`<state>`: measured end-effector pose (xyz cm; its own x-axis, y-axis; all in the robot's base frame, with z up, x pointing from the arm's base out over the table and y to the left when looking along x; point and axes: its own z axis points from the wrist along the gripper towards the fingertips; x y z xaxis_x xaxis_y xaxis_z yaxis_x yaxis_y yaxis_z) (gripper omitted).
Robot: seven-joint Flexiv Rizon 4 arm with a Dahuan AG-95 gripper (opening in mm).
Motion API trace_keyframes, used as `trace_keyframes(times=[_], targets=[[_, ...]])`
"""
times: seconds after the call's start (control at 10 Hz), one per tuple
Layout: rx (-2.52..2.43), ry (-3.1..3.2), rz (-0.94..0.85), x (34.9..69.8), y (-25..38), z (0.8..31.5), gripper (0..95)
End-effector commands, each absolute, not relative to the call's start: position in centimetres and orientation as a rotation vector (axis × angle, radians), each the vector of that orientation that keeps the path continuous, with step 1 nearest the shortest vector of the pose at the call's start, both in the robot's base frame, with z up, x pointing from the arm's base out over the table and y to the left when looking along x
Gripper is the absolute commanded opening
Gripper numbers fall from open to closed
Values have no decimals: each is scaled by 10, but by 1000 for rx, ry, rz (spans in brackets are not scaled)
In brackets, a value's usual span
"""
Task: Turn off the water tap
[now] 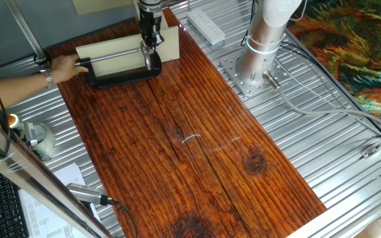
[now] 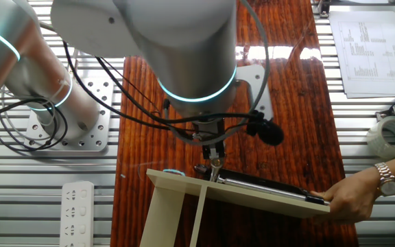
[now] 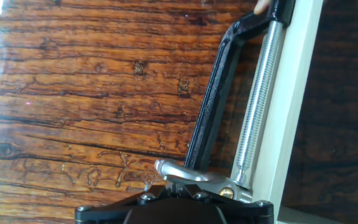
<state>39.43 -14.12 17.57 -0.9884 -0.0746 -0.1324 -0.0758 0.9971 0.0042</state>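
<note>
hand view: jaws (image 3: 188, 186) seemingly closed on the water tap (image 3: 182, 172) lever.

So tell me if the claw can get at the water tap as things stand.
Probably yes: the claw hangs right over the water tap with nothing between them. The person's hand grips the far end, clear of it.

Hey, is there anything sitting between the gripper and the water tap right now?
Nothing. In the hand view the gripper is right at the water tap's chrome end piece, no gap showing. One fixed view shows the same at the gripper.
</note>
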Motion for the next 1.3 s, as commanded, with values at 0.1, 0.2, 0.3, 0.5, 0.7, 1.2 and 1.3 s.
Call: trace_keyframes(times=[0.1, 0.2, 0.3, 0.5, 0.7, 1.2, 1.3], targets=[[-51, 3034, 30, 392, -138, 182, 0], [-37, 3035, 32, 392, -137, 182, 0], [-3, 3039, 44, 391, -137, 183, 0], [19, 3050, 44, 390, -136, 184, 0], [36, 3069, 43, 388, -132, 188, 0], [-9, 3077, 44, 378, -123, 203, 0], [-28, 3086, 41, 379, -121, 208, 0]])
